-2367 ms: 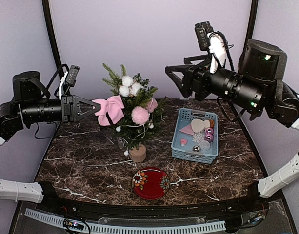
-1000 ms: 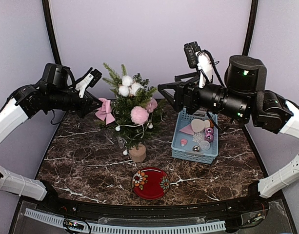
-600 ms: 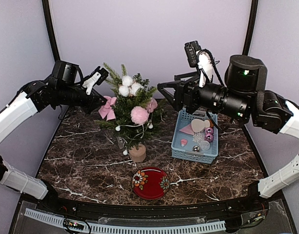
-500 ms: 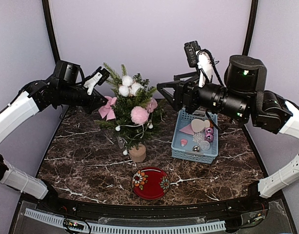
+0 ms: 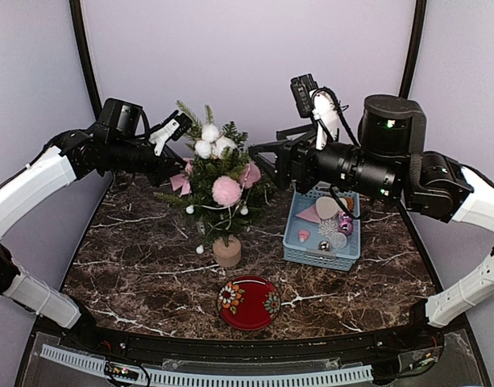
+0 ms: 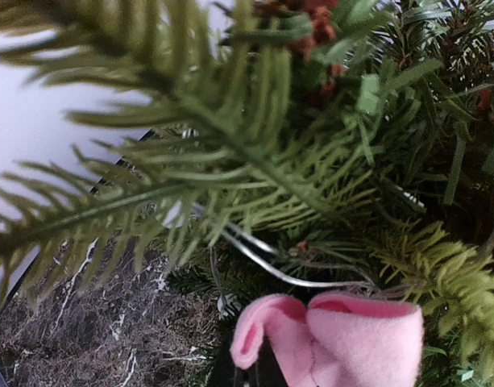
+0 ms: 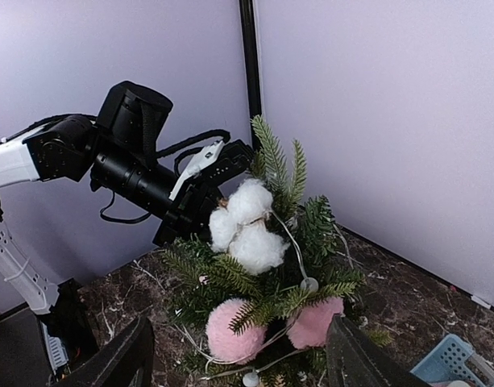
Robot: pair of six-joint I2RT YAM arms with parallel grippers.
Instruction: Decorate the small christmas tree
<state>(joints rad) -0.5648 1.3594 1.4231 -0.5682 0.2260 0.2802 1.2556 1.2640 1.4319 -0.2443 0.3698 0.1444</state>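
The small christmas tree stands mid-table on its wooden stump. It carries white cotton balls, two pink pom-poms and a white bead string. My left gripper is shut on a pink bow and holds it in among the branches on the tree's left side. The left wrist view has the bow at the bottom, against green needles. My right gripper hangs open just right of the treetop. Its fingers frame the tree with nothing between them.
A blue basket at the right holds several small ornaments. A red flowered plate lies in front of the stump. The left arm reaches in behind the tree. Black frame posts stand at the back corners.
The left gripper has carried the bow to the right, into the tree's left branches. The right arm has moved left, closer to the treetop. The tree has shifted slightly.
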